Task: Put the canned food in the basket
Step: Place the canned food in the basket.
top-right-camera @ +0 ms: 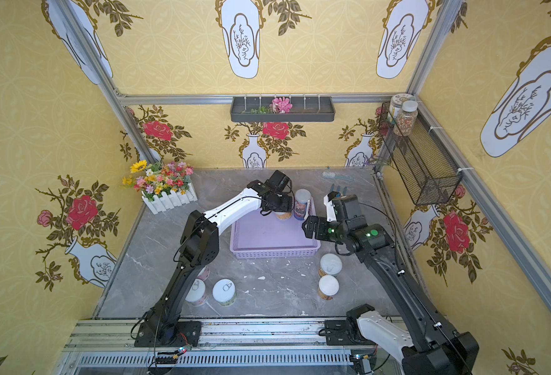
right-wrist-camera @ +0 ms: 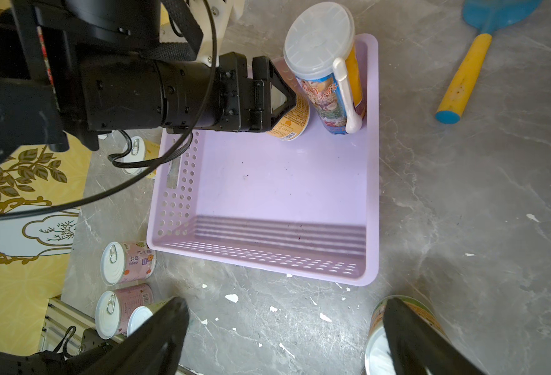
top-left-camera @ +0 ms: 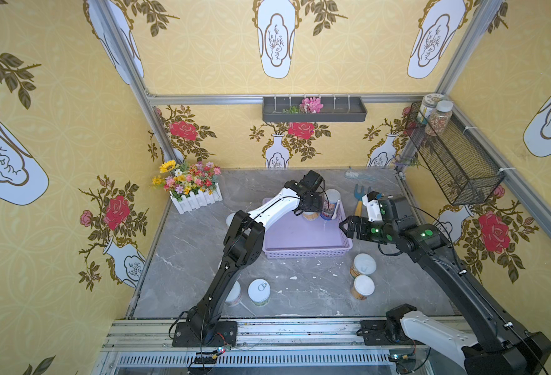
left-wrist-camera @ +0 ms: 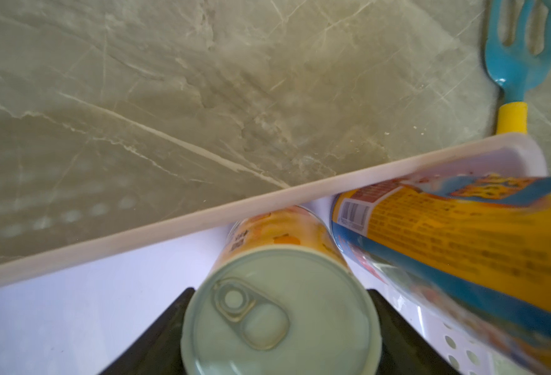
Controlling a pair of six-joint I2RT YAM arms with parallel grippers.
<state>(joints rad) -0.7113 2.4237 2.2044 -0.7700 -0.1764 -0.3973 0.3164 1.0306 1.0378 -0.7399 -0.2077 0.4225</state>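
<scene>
Grey marble tabletop (top-left-camera: 316, 293), in both top views: left gripper (top-left-camera: 312, 209) is hanging inside the lavender basket (top-right-camera: 274, 254). Left wrist: jaws are clamping a yellow pull-tab can (left-wrist-camera: 280, 311), tall jar (left-wrist-camera: 462, 233) just beside them. Right wrist: right gripper (right-wrist-camera: 287, 303) is idling, jaws apart, empty. Placing step; next likely calls for release, clear of jar.

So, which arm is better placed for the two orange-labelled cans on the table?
Right: its open jaws hover nearest those cans; the left jaws grip a yellow can in the basket.
</scene>
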